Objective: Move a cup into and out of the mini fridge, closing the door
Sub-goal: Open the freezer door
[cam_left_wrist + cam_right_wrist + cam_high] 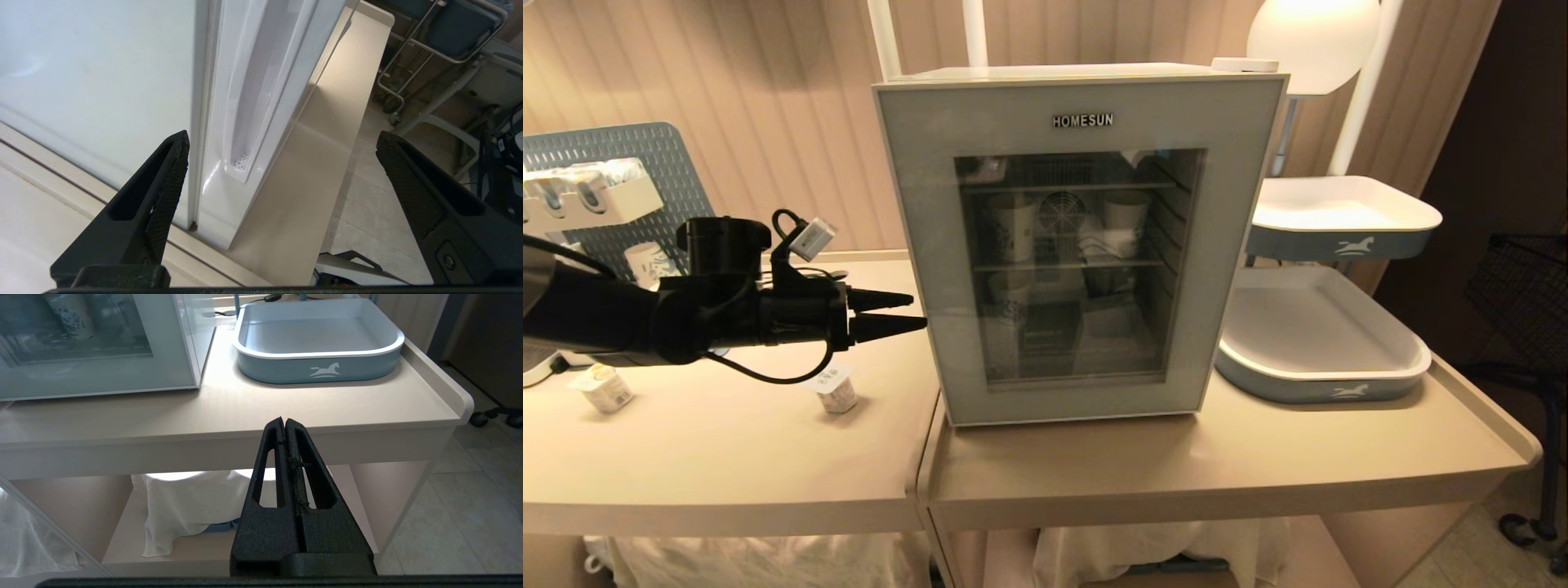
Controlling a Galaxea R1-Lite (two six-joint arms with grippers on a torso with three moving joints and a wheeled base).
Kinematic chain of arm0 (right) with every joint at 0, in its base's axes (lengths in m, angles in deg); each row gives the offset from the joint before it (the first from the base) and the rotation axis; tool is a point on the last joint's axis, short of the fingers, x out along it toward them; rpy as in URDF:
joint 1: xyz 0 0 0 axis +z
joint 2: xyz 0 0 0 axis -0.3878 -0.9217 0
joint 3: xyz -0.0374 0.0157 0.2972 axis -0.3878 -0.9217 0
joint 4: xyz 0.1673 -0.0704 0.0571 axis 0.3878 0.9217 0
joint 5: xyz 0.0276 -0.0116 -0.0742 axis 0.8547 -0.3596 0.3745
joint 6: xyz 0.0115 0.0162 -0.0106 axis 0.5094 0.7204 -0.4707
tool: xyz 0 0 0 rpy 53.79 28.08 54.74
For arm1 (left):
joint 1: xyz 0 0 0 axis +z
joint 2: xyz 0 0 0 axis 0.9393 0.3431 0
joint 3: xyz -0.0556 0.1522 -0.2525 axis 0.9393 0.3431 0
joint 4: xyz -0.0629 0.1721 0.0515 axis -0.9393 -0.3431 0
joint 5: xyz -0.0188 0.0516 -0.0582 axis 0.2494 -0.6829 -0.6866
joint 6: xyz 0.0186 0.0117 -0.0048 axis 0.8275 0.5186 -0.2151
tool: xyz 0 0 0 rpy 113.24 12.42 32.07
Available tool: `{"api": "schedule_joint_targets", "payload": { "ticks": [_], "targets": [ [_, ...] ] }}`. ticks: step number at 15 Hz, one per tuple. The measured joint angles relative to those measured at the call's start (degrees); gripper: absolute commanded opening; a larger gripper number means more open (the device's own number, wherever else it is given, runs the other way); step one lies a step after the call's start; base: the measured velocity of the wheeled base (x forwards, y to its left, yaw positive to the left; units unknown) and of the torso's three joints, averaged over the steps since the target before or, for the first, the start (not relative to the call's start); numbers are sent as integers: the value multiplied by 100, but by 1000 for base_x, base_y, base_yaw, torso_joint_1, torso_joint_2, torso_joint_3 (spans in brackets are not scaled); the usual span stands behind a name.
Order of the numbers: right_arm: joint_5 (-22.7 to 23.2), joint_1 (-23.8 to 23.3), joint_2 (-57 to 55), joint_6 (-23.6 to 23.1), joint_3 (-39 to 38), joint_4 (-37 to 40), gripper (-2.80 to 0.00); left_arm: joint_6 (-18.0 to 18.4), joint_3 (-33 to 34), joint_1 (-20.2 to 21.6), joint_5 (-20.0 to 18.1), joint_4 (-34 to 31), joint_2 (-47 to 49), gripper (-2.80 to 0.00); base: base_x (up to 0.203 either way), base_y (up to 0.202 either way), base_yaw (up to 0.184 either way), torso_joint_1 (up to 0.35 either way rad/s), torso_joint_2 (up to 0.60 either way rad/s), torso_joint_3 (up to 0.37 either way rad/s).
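We saw the mini fridge (1086, 245) standing on the beige counter (1217, 465), its door (915, 245) shut, with cups (1125, 214) visible on the wire shelves behind the dark glass. Our left gripper (911, 313) reached in level from the left, its tips just at the door's left edge; its jaws stood wide apart and held nothing, straddling the door's side groove (249, 102). Our right gripper (284, 421) hung low before the counter with its fingers pressed together, empty, near a blue tray (318, 369).
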State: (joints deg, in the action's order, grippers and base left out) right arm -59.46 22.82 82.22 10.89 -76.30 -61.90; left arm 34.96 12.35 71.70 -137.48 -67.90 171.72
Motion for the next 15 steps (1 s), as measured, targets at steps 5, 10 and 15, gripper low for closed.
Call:
{"api": "schedule_joint_targets", "payload": {
  "ticks": [5, 10, 15],
  "targets": [
    [3, 0, 0, -4, 0, 0, -280, -143, 81, -281, -3, 139, 94, 0, 0, 0, 0, 0, 0, 0],
    [2, 0, 0, -1, 0, 0, -280, -154, 124, -443, 13, 134, 55, 0, 0, 0, 0, 0, 0, 0],
    [3, 0, 0, 0, 0, -5, -280, -126, 529, -476, -176, 157, -348, 0, 0, 0, 0, 0, 0, 0]
  ]
}}
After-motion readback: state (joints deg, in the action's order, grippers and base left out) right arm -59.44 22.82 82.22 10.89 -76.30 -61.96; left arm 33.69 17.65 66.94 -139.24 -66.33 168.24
